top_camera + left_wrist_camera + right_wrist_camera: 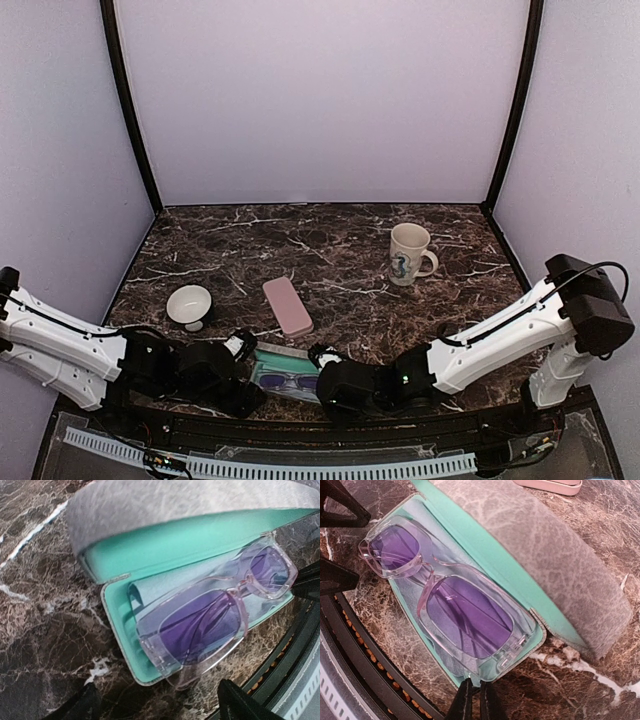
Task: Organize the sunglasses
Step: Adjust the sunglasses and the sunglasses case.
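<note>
TWO HANDS, ONE OPEN CASE: my hands meet over an open case (276, 352) at the bottom centre of the overhead view, where a pair of sunglasses (285, 381) lies inside. From my left wrist the sunglasses (215, 615) fill the middle and right of the frame. They have a chunky see-through pinkish frame and purple lenses, and they rest on a pale blue cloth (150, 590) against the teal lining, with the grey lid raised behind them. My left hand (155, 695) is spread wide, its dark fingers in the lower left and lower right corners, touching nothing. My right hand (472, 697) is pinched narrow at the bottom edge of its own view, its fingertips closed on the near rim of the case. I judge the sunglasses light and stiff, the plastic smooth enough to slip and the lenses easy to scratch. I would take them by the thick bridge or a frame corner, never across the lenses. They sit a little askew, and one corner seems to ride over the rim low in the left wrist view. A second, pink case (287, 305) lies shut further up the table (330, 230)
</note>
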You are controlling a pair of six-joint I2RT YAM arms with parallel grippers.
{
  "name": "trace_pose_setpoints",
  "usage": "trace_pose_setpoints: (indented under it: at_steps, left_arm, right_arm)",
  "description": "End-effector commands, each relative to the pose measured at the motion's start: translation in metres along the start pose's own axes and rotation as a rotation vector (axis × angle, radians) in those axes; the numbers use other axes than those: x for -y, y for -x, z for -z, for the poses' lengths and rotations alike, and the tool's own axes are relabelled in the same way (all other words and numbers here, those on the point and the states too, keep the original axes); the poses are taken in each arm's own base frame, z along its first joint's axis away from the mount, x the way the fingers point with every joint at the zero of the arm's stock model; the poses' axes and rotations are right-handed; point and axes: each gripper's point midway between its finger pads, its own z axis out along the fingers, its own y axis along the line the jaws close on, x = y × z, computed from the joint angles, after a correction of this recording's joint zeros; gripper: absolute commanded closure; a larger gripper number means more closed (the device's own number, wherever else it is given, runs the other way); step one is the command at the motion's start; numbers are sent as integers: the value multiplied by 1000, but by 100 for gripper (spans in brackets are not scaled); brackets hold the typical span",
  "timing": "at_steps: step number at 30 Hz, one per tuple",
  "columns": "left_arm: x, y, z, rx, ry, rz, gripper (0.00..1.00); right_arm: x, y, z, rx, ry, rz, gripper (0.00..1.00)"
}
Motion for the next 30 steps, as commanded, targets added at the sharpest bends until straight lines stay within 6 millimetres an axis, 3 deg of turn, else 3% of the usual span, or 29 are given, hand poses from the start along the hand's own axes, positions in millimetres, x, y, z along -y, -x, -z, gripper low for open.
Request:
trace_pose_setpoints:
  at_steps: [1, 14, 30]
  left_arm:
    - [-8, -6, -4, -45, 39, -39, 21]
    - [-4, 8, -13, -44, -7, -45, 48]
    - [5, 20, -12, -13, -41, -14, 71]
  right_arm:
    - [-6, -1, -7, -4, 0, 9, 93]
    - [-5, -1, -6, -2, -9, 14, 93]
    - [-8, 0, -7, -2, -23, 37, 92]
